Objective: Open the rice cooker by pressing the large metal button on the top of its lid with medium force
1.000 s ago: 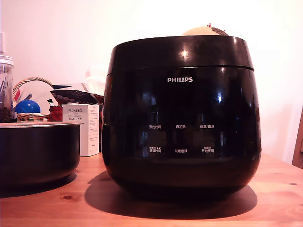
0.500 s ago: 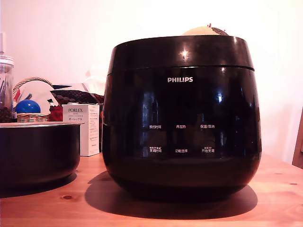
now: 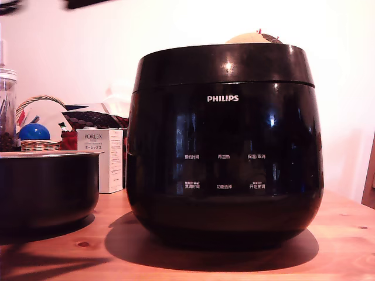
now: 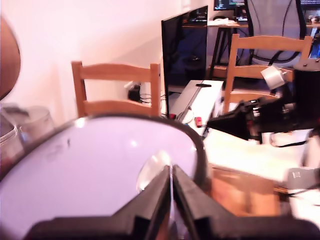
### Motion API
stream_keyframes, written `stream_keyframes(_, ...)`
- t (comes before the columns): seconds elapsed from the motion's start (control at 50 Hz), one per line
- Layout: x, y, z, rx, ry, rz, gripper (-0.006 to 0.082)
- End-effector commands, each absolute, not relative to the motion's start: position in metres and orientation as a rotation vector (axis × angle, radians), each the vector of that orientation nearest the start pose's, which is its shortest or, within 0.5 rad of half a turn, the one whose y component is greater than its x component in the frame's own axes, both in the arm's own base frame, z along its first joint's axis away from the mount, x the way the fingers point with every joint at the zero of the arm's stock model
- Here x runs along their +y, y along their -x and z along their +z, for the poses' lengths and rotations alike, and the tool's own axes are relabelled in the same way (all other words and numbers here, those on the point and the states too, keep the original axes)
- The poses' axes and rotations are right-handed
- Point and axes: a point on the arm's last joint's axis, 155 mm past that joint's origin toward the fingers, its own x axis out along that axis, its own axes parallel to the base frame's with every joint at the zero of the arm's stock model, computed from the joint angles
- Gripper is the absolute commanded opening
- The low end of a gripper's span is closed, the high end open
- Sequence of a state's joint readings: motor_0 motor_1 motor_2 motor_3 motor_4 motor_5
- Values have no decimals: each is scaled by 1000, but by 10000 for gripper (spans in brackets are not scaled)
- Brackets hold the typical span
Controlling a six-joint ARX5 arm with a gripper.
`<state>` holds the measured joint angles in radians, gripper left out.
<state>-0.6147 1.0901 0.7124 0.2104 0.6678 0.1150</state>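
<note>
the rice cooker (image 3: pixel 224 143) is glossy black with a white philips logo and two rows of small white labels. its lid (image 4: pixel 95 165) reflects pale lilac-white in the wrist view. the gripper (image 4: pixel 171 192) is black. the pot (image 3: pixel 47 187) is dark with a silvery rim. the table (image 3: pixel 345 234) is orange-brown knotted pine. the ball (image 3: pixel 34 132) is blue, the box (image 3: pixel 104 158) white.

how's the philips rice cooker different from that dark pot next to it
The glossy black rounded rice cooker stands much taller than the low dark pot with a silvery rim at the exterior view's left. The cooker carries a white PHILIPS logo and rows of small white labels; the pot's wall is plain. The cooker is capped by its closed black lid; the pot shows no such domed cap. Both are dark, round, and sit on the wooden table.
</note>
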Motion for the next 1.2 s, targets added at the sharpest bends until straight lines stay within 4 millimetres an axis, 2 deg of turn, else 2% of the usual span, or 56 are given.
stream_keyframes(0.0, -308, -227, 264, 77, -129, -1300, -19)
stream_keyframes(0.24, -329, -240, 244, 86, -151, -1290, -19)
stream_keyframes(0.44, -340, -249, 235, 80, -159, -1262, -19)
stream_keyframes(0.6, -348, -249, 228, 80, -162, -1272, -19)
stream_keyframes(1.0, -357, -255, 225, 110, -177, -1229, -19)
stream_keyframes(1.18, -351, -259, 204, 202, -221, -1190, -20)
